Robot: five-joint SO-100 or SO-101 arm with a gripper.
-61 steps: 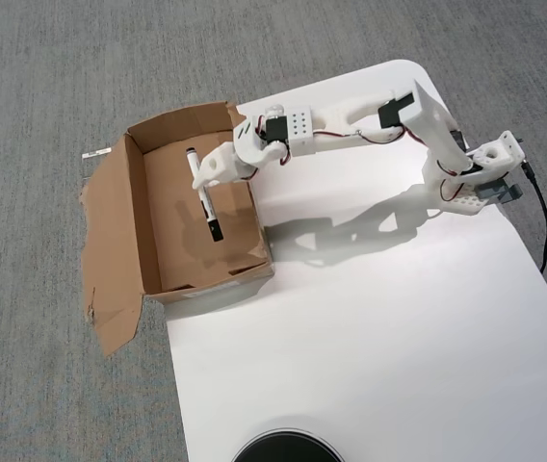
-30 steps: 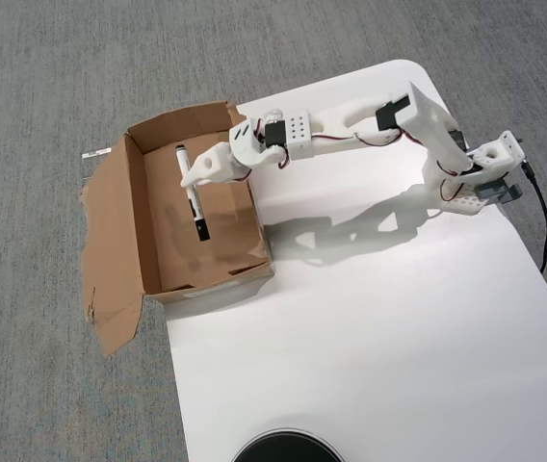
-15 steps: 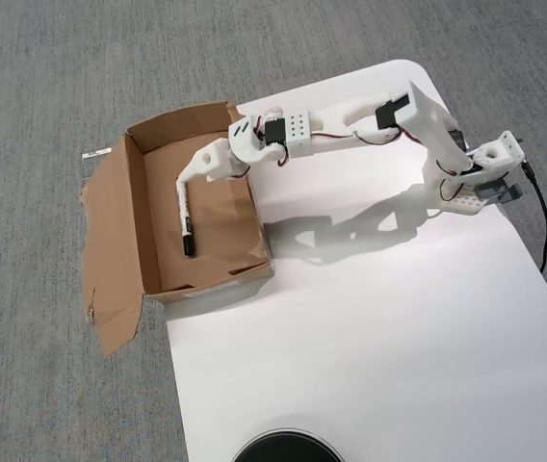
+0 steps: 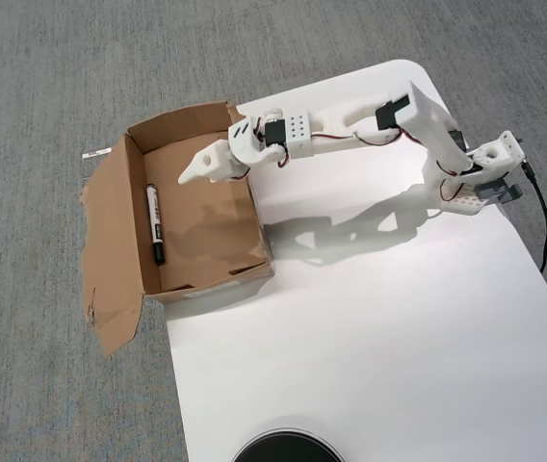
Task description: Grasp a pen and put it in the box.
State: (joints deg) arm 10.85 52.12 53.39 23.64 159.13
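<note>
Pen [image 4: 155, 224]: 1 is visible, and it lies flat on the floor of the box [image 4: 134, 207], close along the box's left wall in the overhead view, black cap toward the near end. Nothing touches it apart from the box floor.

1 box is in view, brown cardboard, sitting on the far left corner of the white table [image 4: 370, 327]. Its ragged flaps splay out to the left over the carpet, and 1 small white strip [image 4: 95, 152] lies on the carpet just beyond its far left corner.

1 white arm [image 4: 351, 120] reaches from its base [image 4: 476, 183] near the table's far right edge across to the box. The fingers [image 4: 196, 170] hang over the far right part of the box interior, well apart from the pen, and hold nothing. They taper to a single pale point from this angle, so how far apart they stand cannot be told.

A black cable [image 4: 543, 226] runs off the table's right edge. At the near edge of the table, 1 dark round object [image 4: 285, 448] is cut off by the frame, and what it is cannot be made out.
</note>
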